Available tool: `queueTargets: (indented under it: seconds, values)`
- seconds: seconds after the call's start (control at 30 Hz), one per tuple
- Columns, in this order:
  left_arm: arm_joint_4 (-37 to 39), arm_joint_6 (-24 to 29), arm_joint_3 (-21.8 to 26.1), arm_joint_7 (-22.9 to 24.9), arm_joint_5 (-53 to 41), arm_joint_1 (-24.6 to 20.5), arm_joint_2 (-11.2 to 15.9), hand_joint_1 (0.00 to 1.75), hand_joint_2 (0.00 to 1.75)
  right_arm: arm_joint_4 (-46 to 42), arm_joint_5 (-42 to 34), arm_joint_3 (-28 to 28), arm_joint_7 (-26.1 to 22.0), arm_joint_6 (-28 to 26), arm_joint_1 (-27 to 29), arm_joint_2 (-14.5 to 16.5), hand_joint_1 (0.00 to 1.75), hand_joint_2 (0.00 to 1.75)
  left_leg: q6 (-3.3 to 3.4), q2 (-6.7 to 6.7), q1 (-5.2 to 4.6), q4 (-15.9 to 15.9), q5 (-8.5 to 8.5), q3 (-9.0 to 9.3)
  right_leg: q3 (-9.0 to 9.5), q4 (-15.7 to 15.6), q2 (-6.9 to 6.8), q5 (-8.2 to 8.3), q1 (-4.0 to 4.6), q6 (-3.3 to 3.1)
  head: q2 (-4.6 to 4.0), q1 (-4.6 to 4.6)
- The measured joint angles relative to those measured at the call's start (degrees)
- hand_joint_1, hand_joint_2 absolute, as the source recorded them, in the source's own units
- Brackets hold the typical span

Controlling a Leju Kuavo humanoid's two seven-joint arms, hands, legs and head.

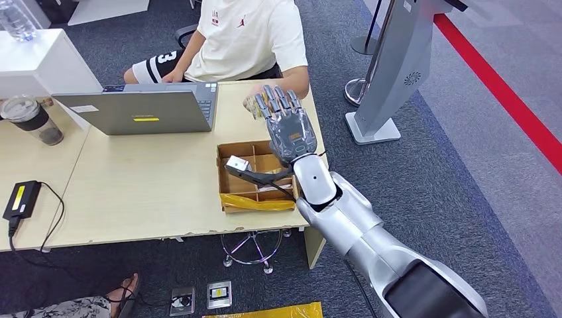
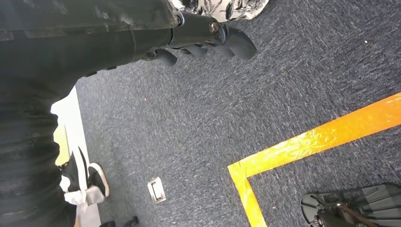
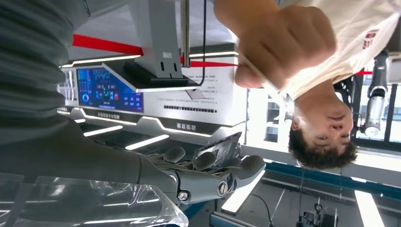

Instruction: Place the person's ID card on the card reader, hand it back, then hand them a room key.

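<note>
My right hand is raised over the table's far right corner, fingers stretched up and apart, holding nothing. A person's hand hovers just beside its fingertips. In the right wrist view that fist pinches a thin pale card edge-on, apart from my fingers. A cardboard box with dividers lies under my wrist. My left hand hangs over the carpet with its fingers loosely curved and nothing in them.
The person in a white shirt sits across the table. A grey laptop stands at the far edge, a dark cup and a black power adapter at the left. A grey kiosk stands on the right.
</note>
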Motion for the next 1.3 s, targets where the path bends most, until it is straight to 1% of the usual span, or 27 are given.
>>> queueTargets:
  seconds: [0.07,0.17,0.37,0.5,0.63,0.77,0.87,1.03,1.3]
  values:
    - [0.01,0.04,-0.01,0.05,0.30,0.00,-0.02,0.00,1.75,-0.69,-1.25,-0.34,-0.87,-0.83,0.40,0.05,0.00,1.75,0.00,0.00,0.00,0.00,0.00,0.00,0.00,0.00,0.00,0.00,0.00,0.00,0.00,-0.01]
    - [0.02,0.26,-0.02,0.26,0.75,0.02,-0.02,0.00,1.75,-3.26,-2.95,-0.94,-1.99,-0.48,1.61,0.03,0.00,1.75,0.00,0.00,0.00,0.01,0.00,0.01,-0.01,0.00,0.00,0.00,0.00,0.00,0.00,-0.01]
    - [0.03,0.68,-0.01,1.19,1.85,0.07,0.02,0.00,1.75,-12.74,-11.40,-1.92,-5.04,3.84,5.37,-0.60,0.00,1.75,0.00,0.02,0.00,0.00,0.00,0.01,-0.02,-0.01,0.02,0.00,0.00,0.00,0.00,0.00]
    - [0.06,0.82,0.00,1.68,2.39,0.13,0.07,0.00,1.75,-20.05,-13.88,-2.02,-6.44,6.15,8.09,-1.26,0.00,1.75,0.00,0.03,0.00,0.00,-0.01,0.01,-0.03,-0.01,0.03,0.00,0.00,0.00,0.00,0.00]
    - [0.07,1.22,0.00,2.05,3.33,0.15,0.16,0.00,1.75,-26.40,-15.64,-1.71,-8.02,11.33,10.41,-1.89,0.00,1.75,0.00,0.04,0.00,-0.01,-0.01,0.01,-0.02,-0.01,0.03,0.00,0.00,0.00,0.00,0.00]
    - [0.07,1.75,0.08,2.96,4.57,0.18,0.17,0.00,1.75,-31.58,-15.81,0.21,-7.73,16.52,12.24,-2.44,0.00,1.75,0.00,0.05,0.00,-0.01,-0.01,0.00,-0.02,-0.01,0.04,0.00,0.00,0.00,0.00,-0.01]
    - [0.07,2.70,0.23,4.16,5.64,0.17,0.11,0.00,1.75,-32.50,-16.01,2.24,-7.64,17.38,12.63,-2.46,0.00,1.75,0.00,0.05,0.00,-0.02,-0.01,-0.01,-0.02,-0.01,0.04,0.00,0.00,0.00,0.00,0.01]
    - [0.07,3.82,0.54,5.54,6.43,0.18,-0.09,0.00,1.75,-31.44,-15.08,5.34,-7.62,16.33,12.72,-1.92,0.00,1.75,0.00,0.04,0.00,-0.02,-0.01,-0.02,-0.02,-0.01,0.02,0.00,0.00,-0.01,0.00,0.01]
    - [0.07,4.96,0.70,6.69,6.80,0.18,-0.56,0.00,1.75,-24.84,-13.37,8.65,-6.67,13.86,12.70,-0.03,0.00,1.75,0.00,0.03,0.00,-0.02,-0.01,-0.02,-0.01,-0.01,0.02,0.00,0.00,0.00,0.00,-0.01]
